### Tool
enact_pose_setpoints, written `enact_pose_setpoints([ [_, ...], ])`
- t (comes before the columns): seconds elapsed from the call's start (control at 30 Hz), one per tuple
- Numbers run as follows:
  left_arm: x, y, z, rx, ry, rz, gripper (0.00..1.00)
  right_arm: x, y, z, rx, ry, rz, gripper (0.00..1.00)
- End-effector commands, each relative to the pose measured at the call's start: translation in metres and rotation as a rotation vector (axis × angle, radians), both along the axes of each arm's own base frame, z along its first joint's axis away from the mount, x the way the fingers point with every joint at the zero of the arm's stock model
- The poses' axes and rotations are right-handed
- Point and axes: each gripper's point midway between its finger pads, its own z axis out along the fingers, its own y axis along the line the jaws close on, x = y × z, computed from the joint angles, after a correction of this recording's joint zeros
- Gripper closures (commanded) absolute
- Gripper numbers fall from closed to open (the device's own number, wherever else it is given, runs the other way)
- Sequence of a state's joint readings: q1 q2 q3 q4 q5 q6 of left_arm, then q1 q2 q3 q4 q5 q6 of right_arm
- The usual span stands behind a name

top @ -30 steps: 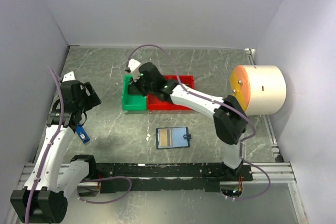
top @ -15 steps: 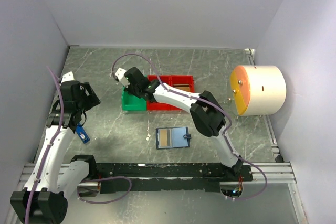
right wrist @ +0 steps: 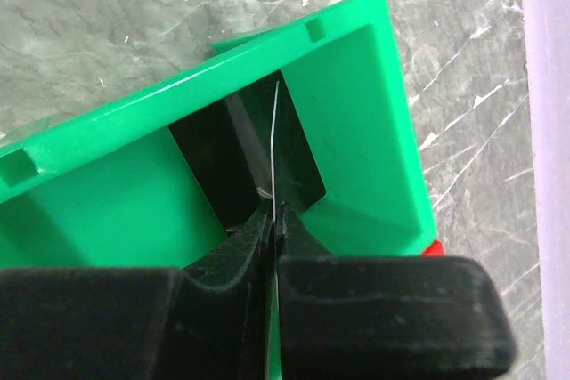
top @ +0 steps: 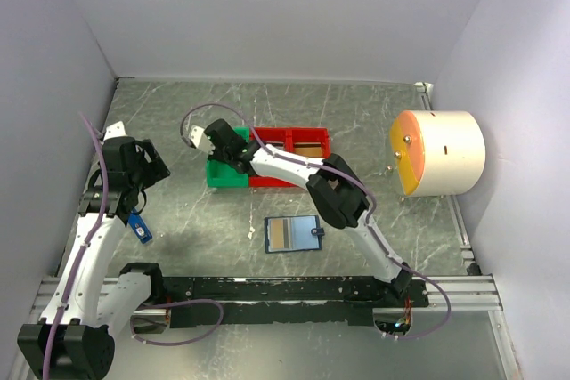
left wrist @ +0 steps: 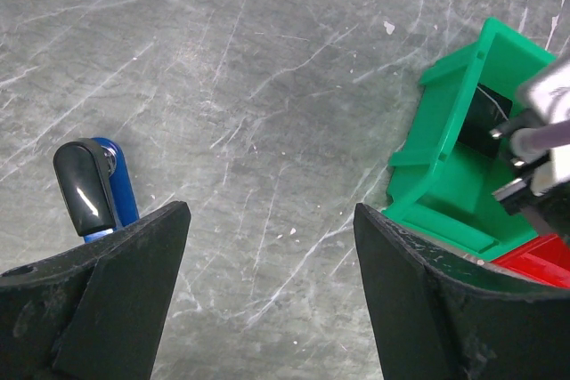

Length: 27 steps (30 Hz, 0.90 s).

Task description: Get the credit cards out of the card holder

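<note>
The card holder (top: pixel 294 233) lies open on the table in front of the bins, with a tan-brown credit card (top: pixel 280 234) showing in its left pocket. My right gripper (right wrist: pixel 274 215) is shut on a thin credit card (right wrist: pixel 275 144) seen edge-on, held upright over the green bin (right wrist: pixel 107 184). From above, the right gripper (top: pixel 223 142) hangs over the left end of the green bin (top: pixel 216 176). Something dark lies on that bin's floor. My left gripper (left wrist: pixel 272 246) stands open above bare table, left of the green bin (left wrist: pixel 445 175).
A red bin (top: pixel 289 144) adjoins the green one and holds a tan card (top: pixel 309 143). A white drum with an orange face (top: pixel 436 153) stands at the right. A small blue tag (top: pixel 140 227) sits by the left arm. Walls close three sides.
The right arm has swung left, lowering and turning its gripper over the green bin. The left arm has stayed put.
</note>
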<state>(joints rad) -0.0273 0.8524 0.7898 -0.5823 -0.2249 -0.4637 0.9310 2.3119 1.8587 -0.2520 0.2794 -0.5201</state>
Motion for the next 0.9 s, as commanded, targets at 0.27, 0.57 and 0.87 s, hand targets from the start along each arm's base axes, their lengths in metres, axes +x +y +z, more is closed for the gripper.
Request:
enact_pose_setpoints([
  [0.27, 0.007, 0.0, 0.001, 0.002, -0.01, -0.013, 0.15, 0.014, 0.001, -0.026, -0.116, -0.074, 0.038, 0.93],
  [0.57, 0.007, -0.001, 0.001, 0.001, -0.013, -0.017, 0.15, 0.008, -0.003, -0.038, -0.157, -0.042, 0.067, 0.88],
  [0.87, 0.007, -0.002, -0.001, -0.001, -0.001, -0.027, 0.16, 0.005, -0.005, -0.041, -0.176, -0.034, 0.086, 0.75],
])
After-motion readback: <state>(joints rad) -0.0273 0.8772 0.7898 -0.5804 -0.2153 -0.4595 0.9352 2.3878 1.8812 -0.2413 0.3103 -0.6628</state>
